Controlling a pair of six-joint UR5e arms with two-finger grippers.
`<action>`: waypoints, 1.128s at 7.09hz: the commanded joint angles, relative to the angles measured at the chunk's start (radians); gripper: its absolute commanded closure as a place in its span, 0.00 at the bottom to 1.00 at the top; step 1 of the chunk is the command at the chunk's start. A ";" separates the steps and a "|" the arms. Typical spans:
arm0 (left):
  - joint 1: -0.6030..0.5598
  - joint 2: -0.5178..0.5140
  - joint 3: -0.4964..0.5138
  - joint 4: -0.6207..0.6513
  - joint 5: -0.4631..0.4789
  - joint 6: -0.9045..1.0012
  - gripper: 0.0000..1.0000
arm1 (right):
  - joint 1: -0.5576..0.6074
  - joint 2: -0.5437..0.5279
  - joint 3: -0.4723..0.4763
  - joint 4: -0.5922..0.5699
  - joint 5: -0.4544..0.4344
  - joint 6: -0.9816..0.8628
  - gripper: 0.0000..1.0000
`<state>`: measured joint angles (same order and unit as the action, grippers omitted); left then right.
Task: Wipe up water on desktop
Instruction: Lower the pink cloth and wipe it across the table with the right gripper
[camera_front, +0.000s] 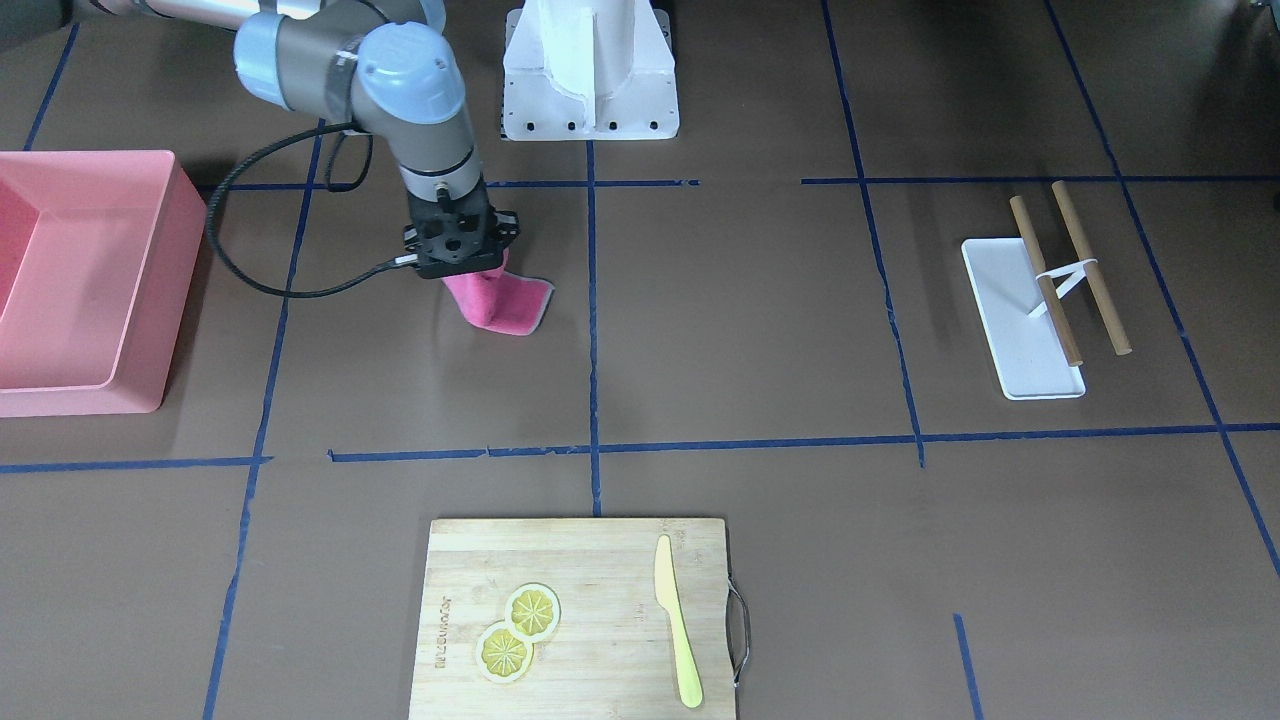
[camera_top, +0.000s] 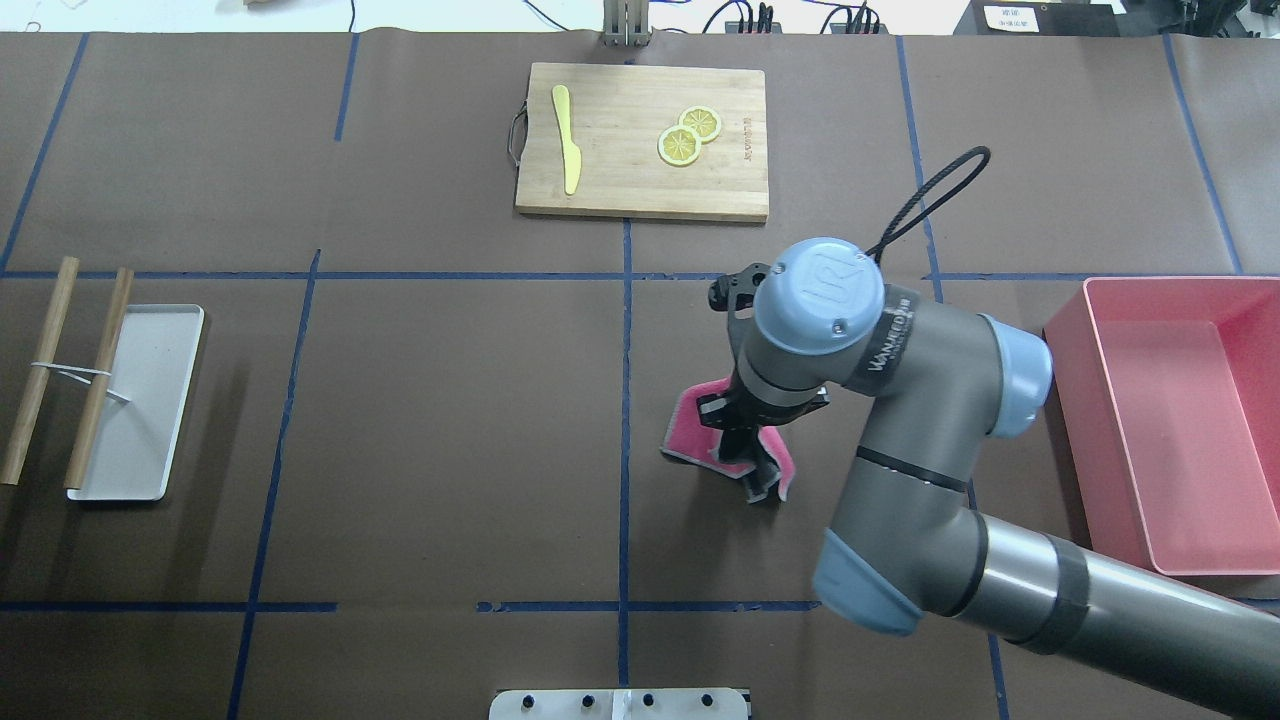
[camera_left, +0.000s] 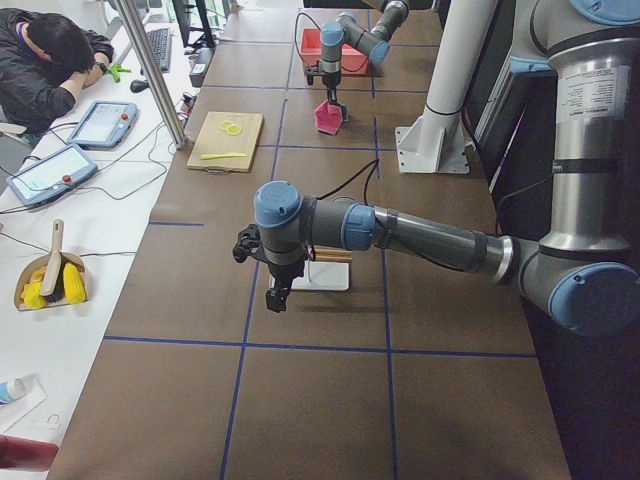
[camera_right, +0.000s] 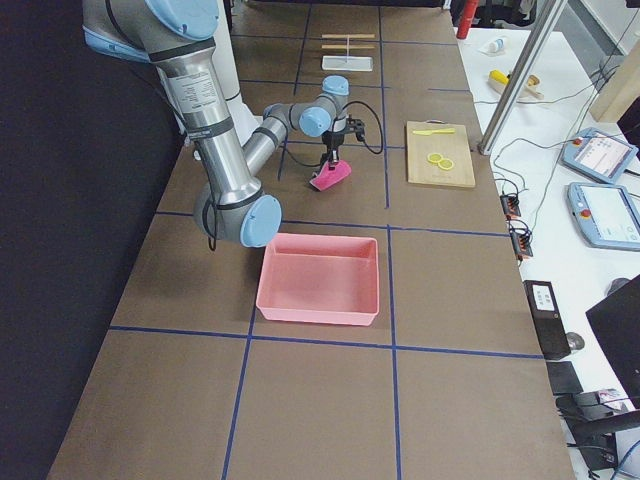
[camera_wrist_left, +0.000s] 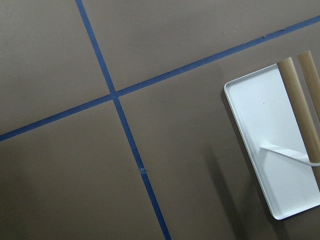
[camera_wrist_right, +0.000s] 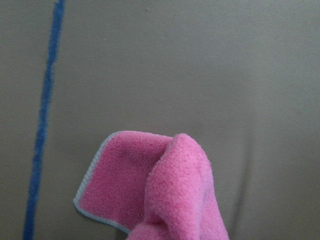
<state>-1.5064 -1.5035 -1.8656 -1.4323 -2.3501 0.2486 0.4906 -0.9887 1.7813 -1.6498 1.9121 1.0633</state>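
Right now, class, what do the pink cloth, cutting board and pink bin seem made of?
The pink cloth: seemingly fleece or microfibre, fuzzy nap, pale stitched edge. The cutting board: likely bamboo, matte, pale grained strips. The pink bin: probably moulded plastic, smooth uniform walls.

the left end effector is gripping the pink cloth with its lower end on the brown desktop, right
No, it is the right end effector that grips the pink cloth: in the overhead view its arm comes in from the right. The cloth's lower end does rest on the desktop.
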 joint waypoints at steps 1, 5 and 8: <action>0.000 0.000 0.002 0.000 0.000 0.001 0.00 | -0.015 0.056 -0.028 -0.001 -0.001 0.040 1.00; -0.002 0.021 0.005 0.001 -0.018 -0.005 0.00 | 0.058 0.052 -0.004 -0.014 0.049 0.026 1.00; -0.101 0.083 0.022 -0.010 -0.012 -0.101 0.00 | 0.259 0.039 0.001 -0.060 0.203 -0.081 1.00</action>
<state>-1.5670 -1.4459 -1.8550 -1.4381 -2.3649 0.1653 0.6653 -0.9477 1.7794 -1.6755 2.0552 1.0391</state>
